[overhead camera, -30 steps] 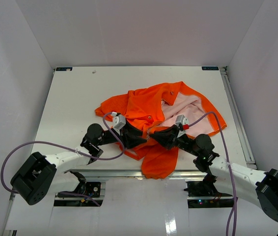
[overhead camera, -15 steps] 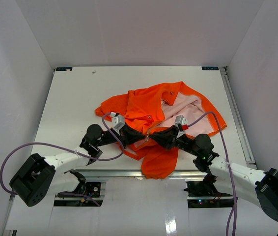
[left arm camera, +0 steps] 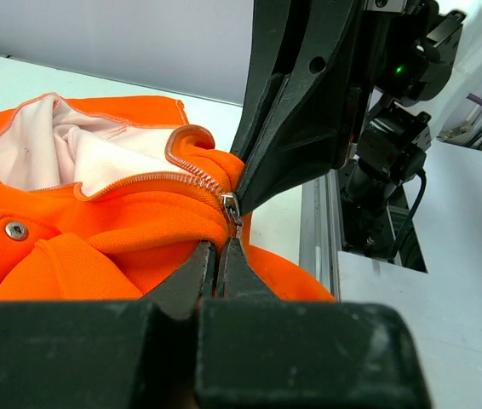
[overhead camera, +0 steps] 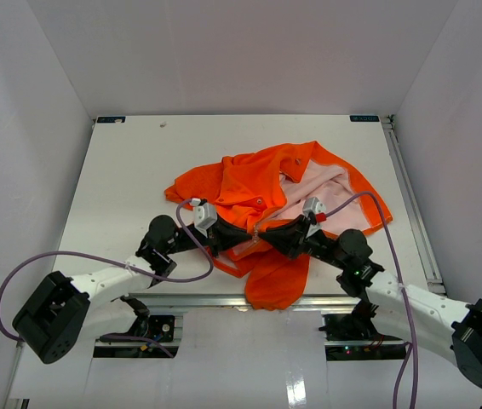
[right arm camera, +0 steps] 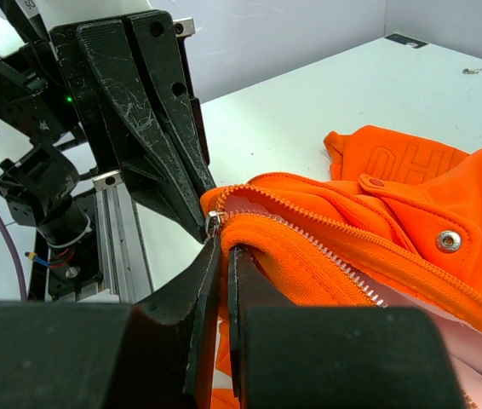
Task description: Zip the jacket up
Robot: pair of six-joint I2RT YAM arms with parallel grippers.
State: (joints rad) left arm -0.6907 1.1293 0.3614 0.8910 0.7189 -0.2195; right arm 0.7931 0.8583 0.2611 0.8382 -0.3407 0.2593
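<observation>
Jacket (overhead camera: 266,183): left claw (left arm camera: 220,247) pinched shut on zip pull (left arm camera: 234,220), right claw (right arm camera: 221,243) close beside it clamping fabric (right arm camera: 266,237); risk: thin pull slips, bunched fabric jams it.

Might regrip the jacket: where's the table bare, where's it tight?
Bare table runs along the far wall beyond the jacket, and broadly between it and the left wall. Only a slim strip lies on its right. Tight: the near middle, where the left gripper and right gripper pinch the jacket.
</observation>
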